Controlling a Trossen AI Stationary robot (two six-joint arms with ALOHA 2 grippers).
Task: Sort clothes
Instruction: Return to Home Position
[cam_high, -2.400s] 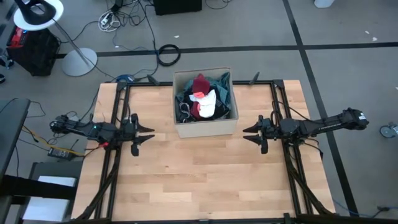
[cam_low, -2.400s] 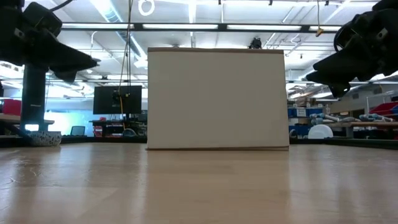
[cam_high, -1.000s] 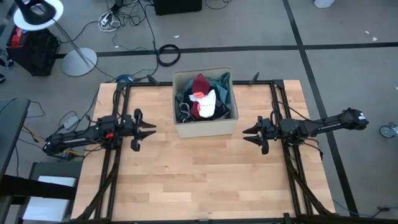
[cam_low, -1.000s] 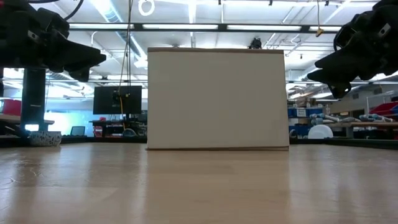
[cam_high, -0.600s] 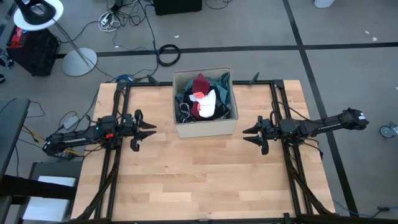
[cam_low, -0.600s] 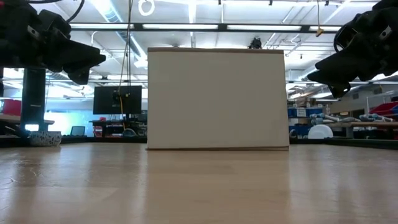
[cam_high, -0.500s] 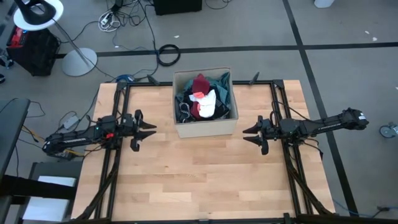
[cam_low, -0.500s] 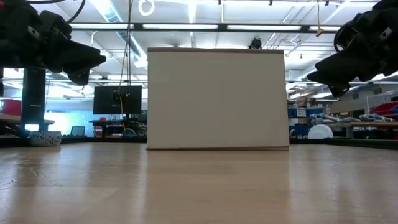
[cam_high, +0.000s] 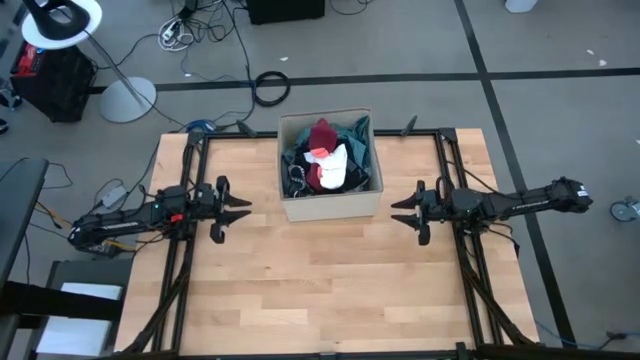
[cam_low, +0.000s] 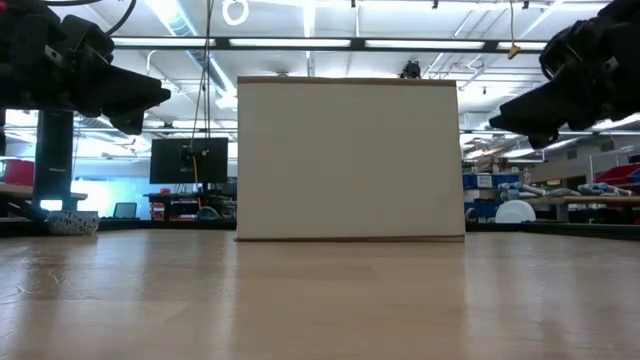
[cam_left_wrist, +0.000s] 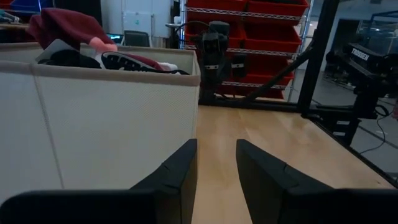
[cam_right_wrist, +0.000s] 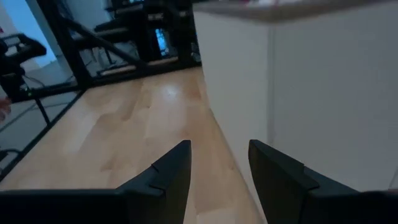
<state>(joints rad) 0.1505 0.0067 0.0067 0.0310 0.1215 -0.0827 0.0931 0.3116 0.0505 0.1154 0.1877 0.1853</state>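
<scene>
**High view.** The clothes (cam_high: 326, 160) lie heaped in the tan box (cam_high: 330, 207) at the far middle of the table (cam_high: 320, 290). A dark red piece and a white sock are on top, with teal and black at the edges. The left gripper (cam_high: 240, 210) points at the box's left side and the right gripper (cam_high: 399, 212) at its right side. The pile sits between the two, ahead of both sets of jaws and slightly to the far side. Each pair of jaws is spread and holds nothing, clear of the box.

**Low view.** Only the box's plain front wall (cam_low: 350, 160) shows, and the clothes are hidden behind it. Both grippers hang above the table, the left (cam_low: 145, 97) and the right (cam_low: 510, 112), one on each side of the box.

**Left wrist view.** The fingers (cam_left_wrist: 177, 171) stand apart with bare wood between them. The box wall (cam_left_wrist: 99, 124) is just beside them, with the dark red garment (cam_left_wrist: 62, 28) showing over its rim.

**Right wrist view.** The fingers (cam_right_wrist: 171, 168) are parted and empty, the box wall (cam_right_wrist: 311, 93) is close beside them, and no clothes can be made out.
</scene>
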